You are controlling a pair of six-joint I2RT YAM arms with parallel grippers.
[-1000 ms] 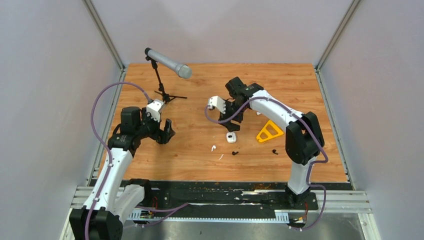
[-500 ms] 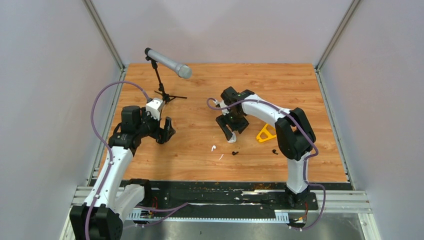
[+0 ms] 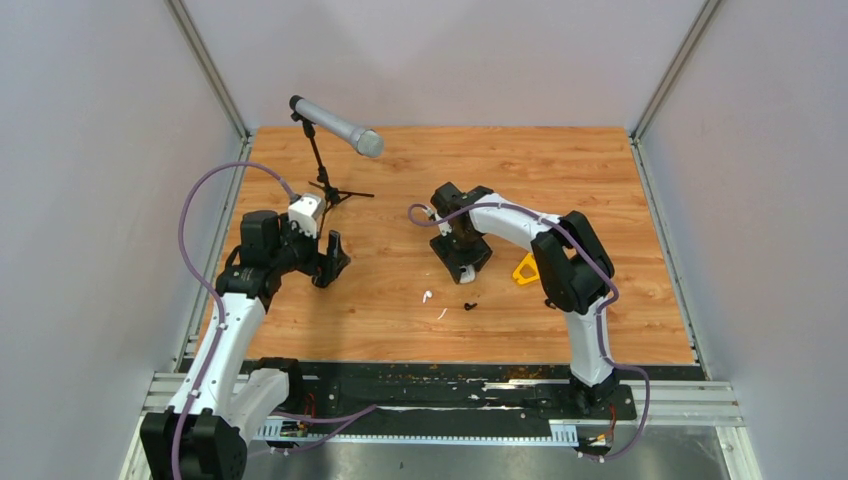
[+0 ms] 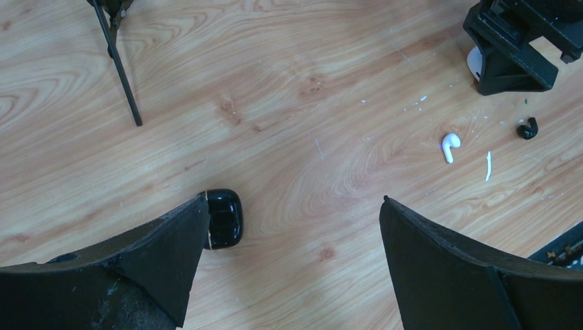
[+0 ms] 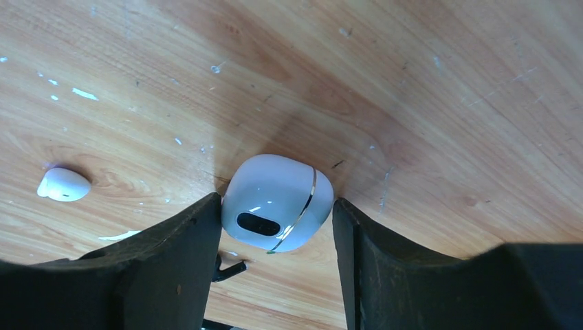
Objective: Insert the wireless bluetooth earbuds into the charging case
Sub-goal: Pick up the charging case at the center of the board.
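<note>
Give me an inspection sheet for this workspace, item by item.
Surface: wooden table, white flecks near the middle.
Job's things: white charging case shut, on the table; black charging case shut, on the table; one white earbud and two black earbuds loose.
Clutter: white sliver, yellow triangle, microphone stand.
End effectors: left end effector open, empty; right end effector astride the white charging case, grip unclear.
Cables: purple cables loop along both arms.
Surroundings: grey walls.

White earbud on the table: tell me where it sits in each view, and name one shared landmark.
Top external: white earbud, mid-table, toward the near edge.
Left wrist: right of centre, upper half.
Right wrist: far left, mid-height.
Shared landmark: the white sliver lying close by.
</note>
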